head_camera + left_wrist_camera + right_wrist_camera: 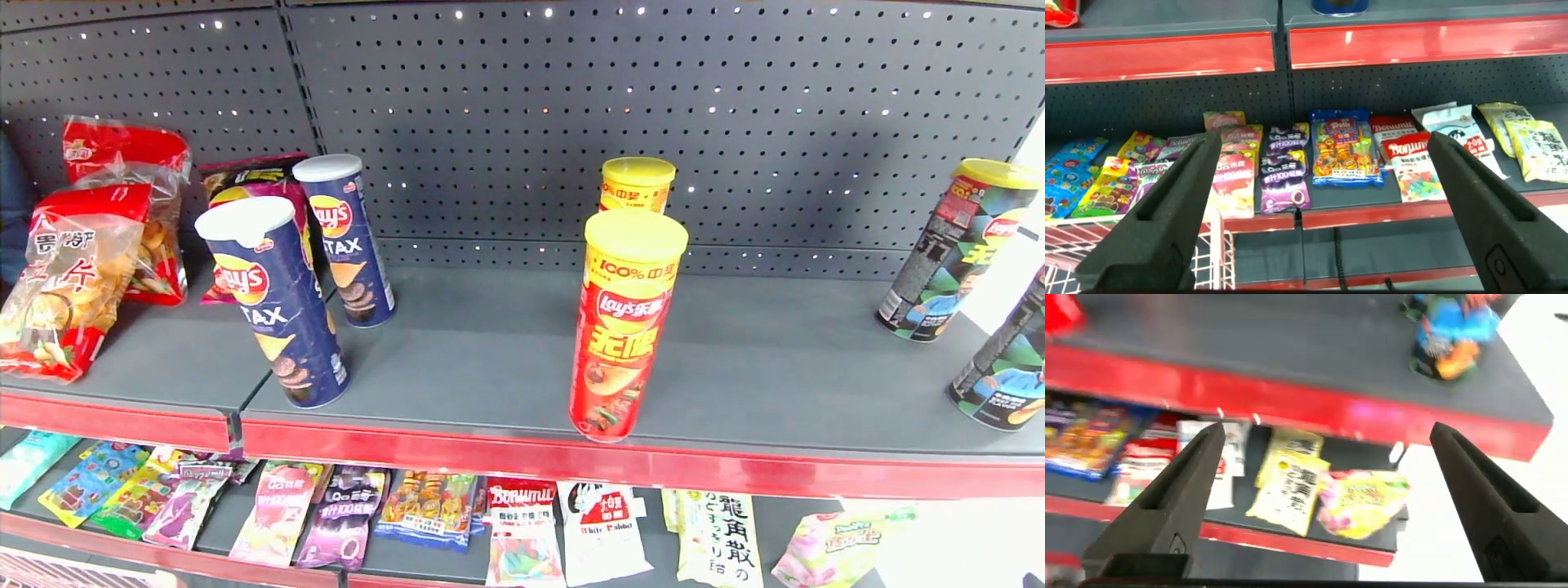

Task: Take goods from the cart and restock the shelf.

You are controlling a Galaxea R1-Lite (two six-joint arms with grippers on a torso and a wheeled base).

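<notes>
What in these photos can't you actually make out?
Rear yellow-lidded can: head view, body hidden behind the red can.
Rightmost can: head view, cut off by the frame edge.
Cart: left wrist view, a wire corner at the edge; contents cut off.
Colourful can: right wrist view, blurred.

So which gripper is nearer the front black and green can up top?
Right. The right gripper is below and before the can; the left gripper faces candy bags farther left, one shelf down.
</notes>
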